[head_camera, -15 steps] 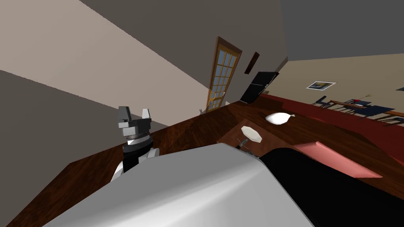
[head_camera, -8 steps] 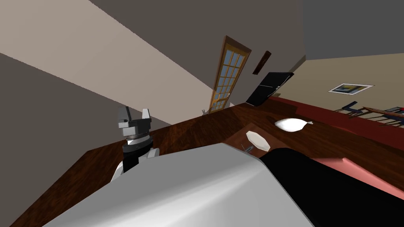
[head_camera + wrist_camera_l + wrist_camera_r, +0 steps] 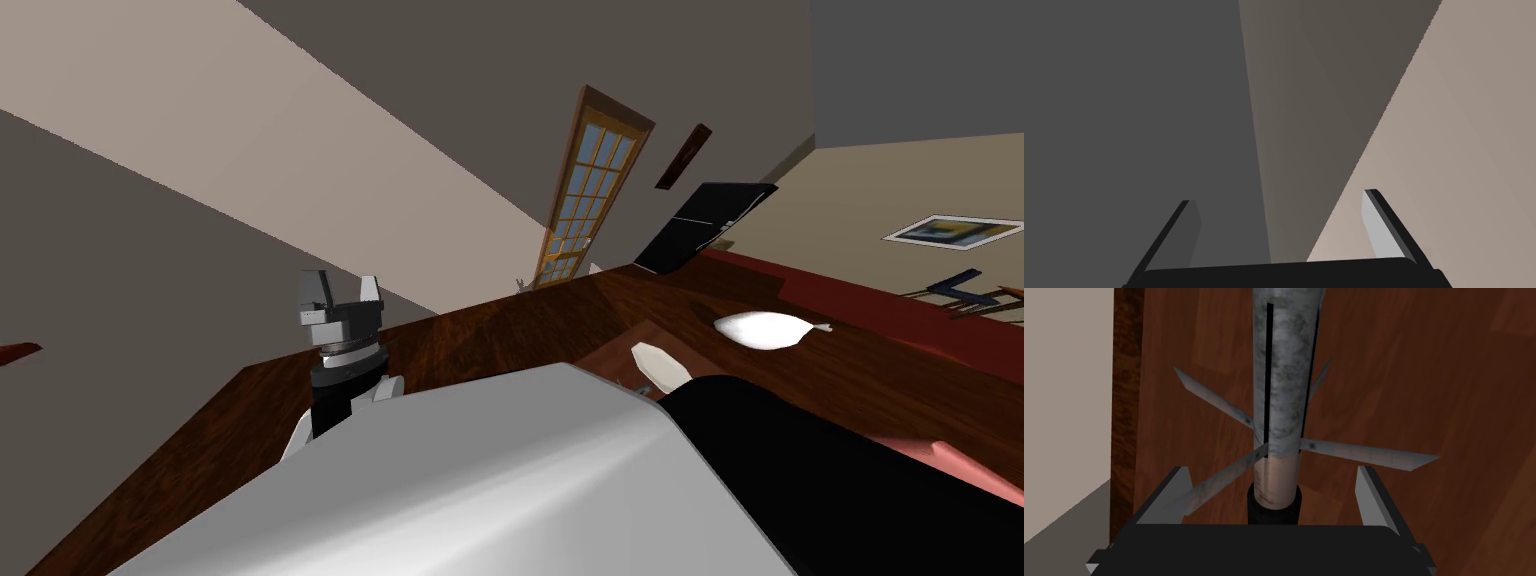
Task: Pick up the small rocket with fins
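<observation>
The rocket [image 3: 1284, 388] has a mottled grey body with a black stripe, several thin grey fins and a black base. It lies on a brown wooden surface [image 3: 1424, 363], its base close to the body of my right gripper [image 3: 1271, 473]. That gripper is open, a finger on each side of the rocket's lower end and clear of its body. One fin crosses in front of a finger [image 3: 1174, 488]. My left gripper [image 3: 342, 292] is raised at my left side, open and with nothing in it; it is open in its own wrist view too [image 3: 1279, 197].
The wooden surface ends at an edge [image 3: 1124, 413] near the rocket. In the head view two white oval things [image 3: 765, 330] [image 3: 660, 362] lie ahead on my right, with a pink thing [image 3: 960, 462] nearer to me. A glazed door [image 3: 590, 200] stands further back.
My head camera has turned: the door, the white ovals and the pink thing have slid to the right of the picture. The left arm keeps its pose.
</observation>
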Motion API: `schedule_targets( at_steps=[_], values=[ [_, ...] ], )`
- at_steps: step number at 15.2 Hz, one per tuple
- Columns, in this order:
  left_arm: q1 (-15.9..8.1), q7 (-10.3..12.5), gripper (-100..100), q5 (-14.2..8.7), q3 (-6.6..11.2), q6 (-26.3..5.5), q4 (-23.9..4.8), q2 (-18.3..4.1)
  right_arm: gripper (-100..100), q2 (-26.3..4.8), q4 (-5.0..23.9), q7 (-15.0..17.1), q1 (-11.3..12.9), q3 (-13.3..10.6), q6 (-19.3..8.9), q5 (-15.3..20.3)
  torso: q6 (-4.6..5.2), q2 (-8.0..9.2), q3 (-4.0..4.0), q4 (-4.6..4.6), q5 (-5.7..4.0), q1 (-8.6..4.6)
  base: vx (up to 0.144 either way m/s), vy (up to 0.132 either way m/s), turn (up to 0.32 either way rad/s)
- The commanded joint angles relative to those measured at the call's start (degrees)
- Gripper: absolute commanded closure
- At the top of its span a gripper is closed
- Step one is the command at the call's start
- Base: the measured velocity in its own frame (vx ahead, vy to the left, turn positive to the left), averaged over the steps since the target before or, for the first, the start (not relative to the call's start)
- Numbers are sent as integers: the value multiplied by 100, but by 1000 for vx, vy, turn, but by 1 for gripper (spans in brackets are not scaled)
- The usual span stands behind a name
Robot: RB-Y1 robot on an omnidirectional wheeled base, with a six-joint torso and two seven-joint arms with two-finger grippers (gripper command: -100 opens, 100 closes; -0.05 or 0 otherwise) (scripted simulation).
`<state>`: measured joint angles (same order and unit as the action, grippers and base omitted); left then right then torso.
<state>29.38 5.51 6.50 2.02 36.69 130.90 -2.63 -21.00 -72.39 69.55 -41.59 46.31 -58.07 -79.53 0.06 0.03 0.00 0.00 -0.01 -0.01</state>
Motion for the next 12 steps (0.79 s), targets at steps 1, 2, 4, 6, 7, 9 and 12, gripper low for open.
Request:
schedule_targets(
  at_steps=[1, 2, 4, 6, 7, 9, 12],
  values=[
    [0, 0, 0, 0, 0, 0, 0, 0, -100, -196, 13, -286, 215, -286, 286, 286, 0, 0, 0, 0, 0, 0, -51, -10, -294],
    [-1, 0, 0, 0, 0, 0, 0, 0, -100, -196, 13, -351, 215, -434, 406, 452, -3, 9, 6, 3, -1, 0, -43, 4, -98],
    [-2, 0, 0, 0, -1, 0, 0, 0, -100, -196, 13, -523, 215, -465, 639, 729, -6, 12, 8, 4, -1, 3, -22, 7, 27],
    [-1, 0, 0, 0, -1, 0, 0, 0, -100, -196, 13, -743, 215, -465, 863, 981, -5, 6, 5, 3, -1, 3, -2, 2, 10],
    [-1, 0, 0, 0, -1, 0, 0, 0, -100, -196, 13, -856, 215, -465, 868, 1113, -4, 4, 3, 2, 1, 1, 5, 1, -3],
    [-1, 0, 0, 0, -1, 0, 0, 1, -100, -196, 13, -1036, 215, -465, 868, 1351, -8, 0, -6, -14, -1, -11, 14, 5, -7],
    [0, 0, 0, 0, -1, 0, 0, 0, -100, 69, -24, -1078, 578, -265, 680, 1543, 6, -13, -27, -43, -26, -60, 49, -30, -198]
  ],
)
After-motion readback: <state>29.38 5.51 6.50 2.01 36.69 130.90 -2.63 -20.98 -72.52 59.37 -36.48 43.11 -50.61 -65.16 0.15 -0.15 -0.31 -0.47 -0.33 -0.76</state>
